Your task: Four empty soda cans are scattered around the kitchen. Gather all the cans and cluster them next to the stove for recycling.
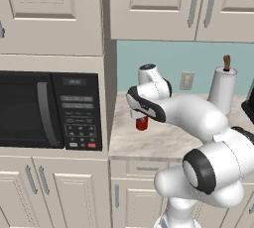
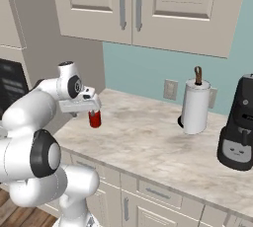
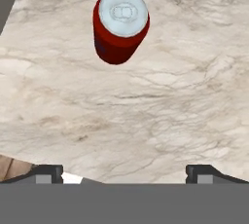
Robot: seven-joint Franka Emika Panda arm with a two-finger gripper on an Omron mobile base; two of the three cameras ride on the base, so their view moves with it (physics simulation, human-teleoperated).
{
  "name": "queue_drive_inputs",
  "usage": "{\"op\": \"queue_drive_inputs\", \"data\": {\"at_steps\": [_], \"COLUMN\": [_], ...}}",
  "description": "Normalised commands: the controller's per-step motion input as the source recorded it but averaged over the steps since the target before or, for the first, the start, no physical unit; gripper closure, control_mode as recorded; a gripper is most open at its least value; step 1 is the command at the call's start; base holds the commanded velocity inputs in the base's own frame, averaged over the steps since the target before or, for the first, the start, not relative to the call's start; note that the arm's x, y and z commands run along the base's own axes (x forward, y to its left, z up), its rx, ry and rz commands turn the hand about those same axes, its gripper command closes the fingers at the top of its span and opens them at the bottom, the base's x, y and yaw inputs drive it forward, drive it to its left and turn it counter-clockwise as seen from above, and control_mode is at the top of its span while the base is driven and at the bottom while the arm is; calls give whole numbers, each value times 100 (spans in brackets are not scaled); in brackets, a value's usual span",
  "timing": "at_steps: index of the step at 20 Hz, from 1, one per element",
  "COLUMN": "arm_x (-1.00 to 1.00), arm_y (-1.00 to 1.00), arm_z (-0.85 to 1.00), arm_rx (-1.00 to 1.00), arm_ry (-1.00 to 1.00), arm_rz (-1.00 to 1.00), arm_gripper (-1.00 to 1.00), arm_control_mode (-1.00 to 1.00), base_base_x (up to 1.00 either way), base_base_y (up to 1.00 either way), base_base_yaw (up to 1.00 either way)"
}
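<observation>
Fingers [image 3: 48, 173] spread wide, holding nothing, above marbled beige countertop [image 3: 146, 121]. Upright red cylindrical soda can with silvery top [image 3: 120, 23] ahead, near counter's left end. Advance, centre over can, descend straight before closing.

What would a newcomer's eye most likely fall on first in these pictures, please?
Probably the red soda can, standing upright on the marble counter near the wall end, with the open gripper poised above it and not touching. Next, the white paper-towel roll against the teal backsplash, with the black coffee machine beside it. The black microwave sits built into the cabinets left of the counter.
</observation>
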Motion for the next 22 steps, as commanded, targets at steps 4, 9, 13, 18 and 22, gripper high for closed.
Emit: {"op": "queue_drive_inputs", "data": {"at_steps": [4, 9, 13, 18, 22], "arm_x": [0, 0, 0, 9, 16], "arm_y": [4, 1, 0, 1, -3], "arm_z": [0, 0, 0, 0, 0], "arm_rx": [6, 10, 10, 2, 0], "arm_ry": [0, 2, 0, 2, 0], "arm_rz": [5, 5, 7, 5, 4], "arm_gripper": [-100, -100, -100, -100, -100], "arm_control_mode": [-100, -100, -100, -100, -100], "base_base_x": [0, 0, 0, 0, 0], "base_base_y": [0, 0, 0, 0, 0], "base_base_yaw": [0, 0, 0, 0, 0]}}
